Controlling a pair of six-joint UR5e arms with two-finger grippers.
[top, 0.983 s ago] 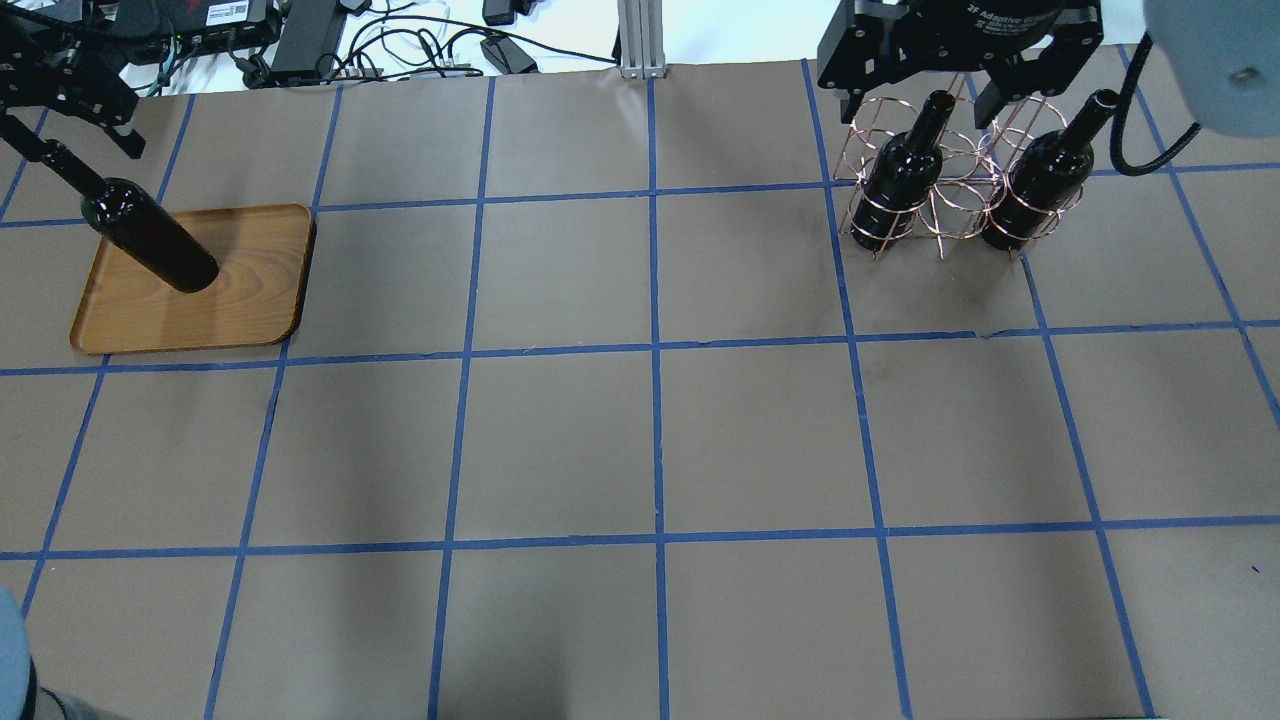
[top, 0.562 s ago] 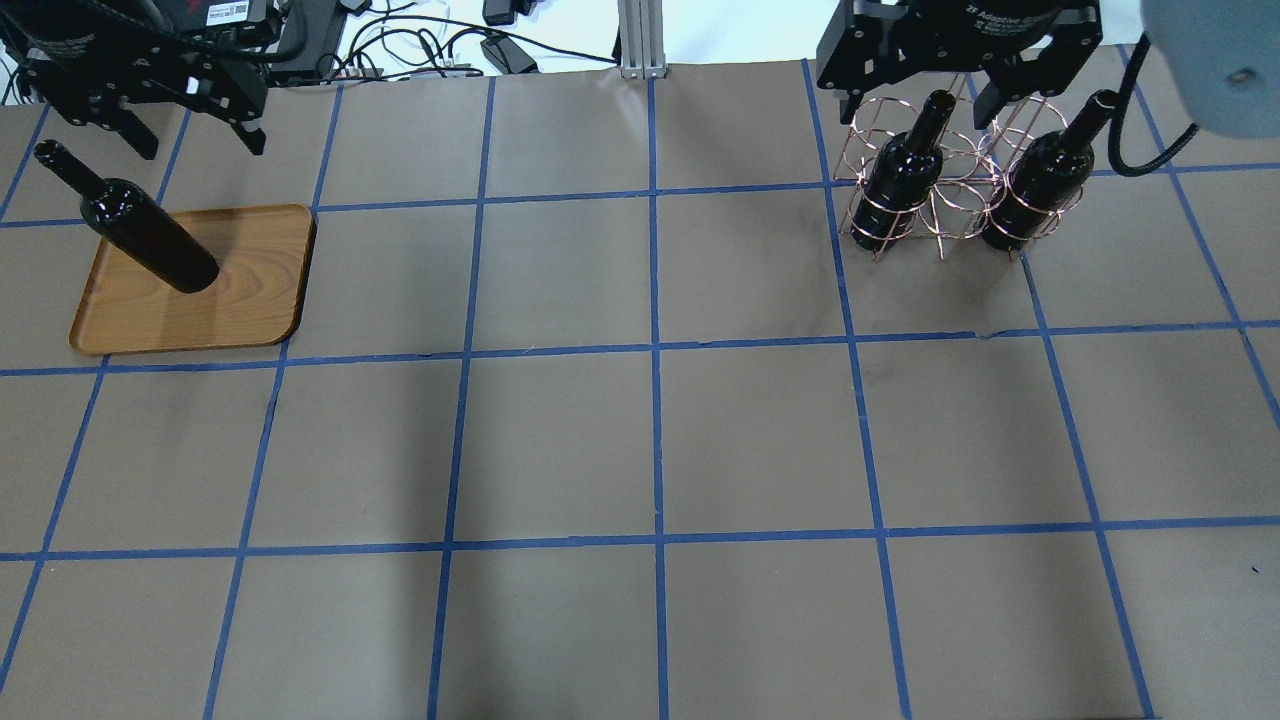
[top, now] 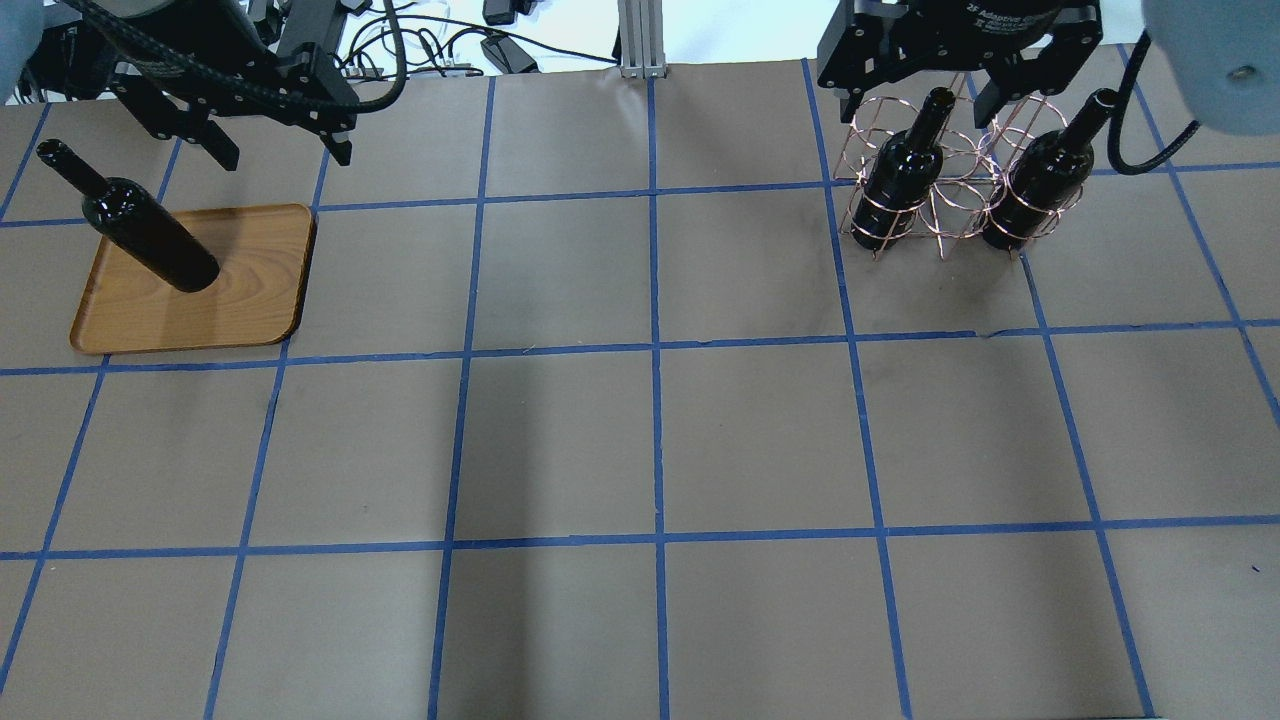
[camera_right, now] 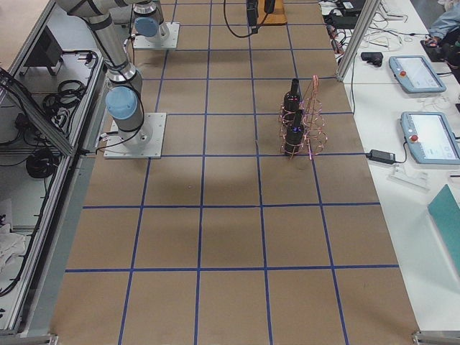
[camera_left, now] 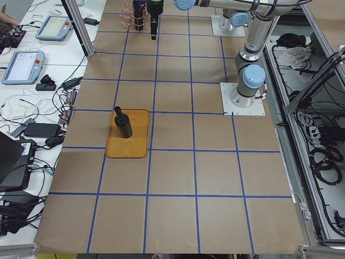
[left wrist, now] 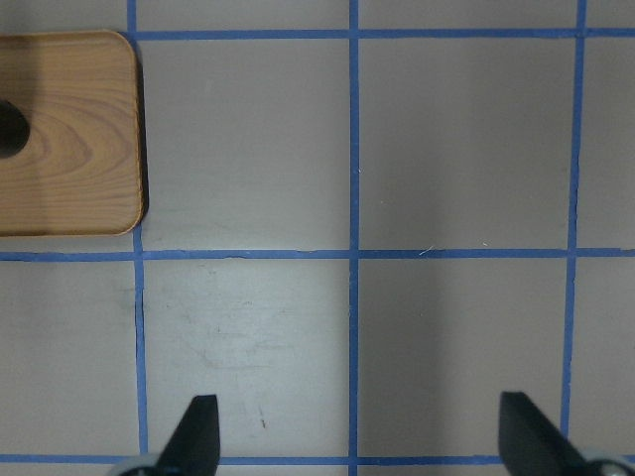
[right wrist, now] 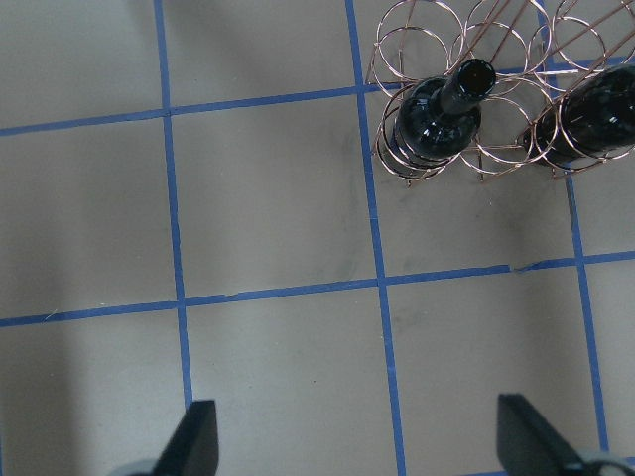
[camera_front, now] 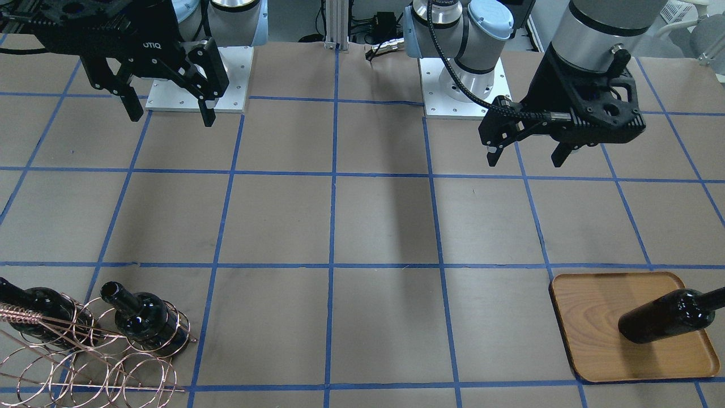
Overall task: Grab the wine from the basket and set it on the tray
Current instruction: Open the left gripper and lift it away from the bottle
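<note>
One wine bottle [top: 150, 235] stands upright on the wooden tray [top: 250, 300], free of any gripper; it also shows in the front view [camera_front: 668, 317] on the tray [camera_front: 589, 306]. My left gripper [top: 278, 150] is open and empty, raised to the right of the bottle's neck; it also shows in the front view [camera_front: 525, 158]. The copper wire basket [top: 945, 200] holds two more bottles [top: 900, 180] [top: 1045, 175]. My right gripper [top: 915, 112] hovers open high above the basket. The right wrist view shows both racked bottles [right wrist: 442, 114] and the basket [right wrist: 476, 40].
The table is brown paper with a blue tape grid. Cables and boxes [top: 400, 40] lie past its far edge. A metal post [top: 640, 40] stands at the far middle. The left wrist view shows the tray's corner [left wrist: 69, 129].
My left gripper has risen and moved right, away from the bottle's neck. The bottle stays upright on the tray. The right arm has not moved.
</note>
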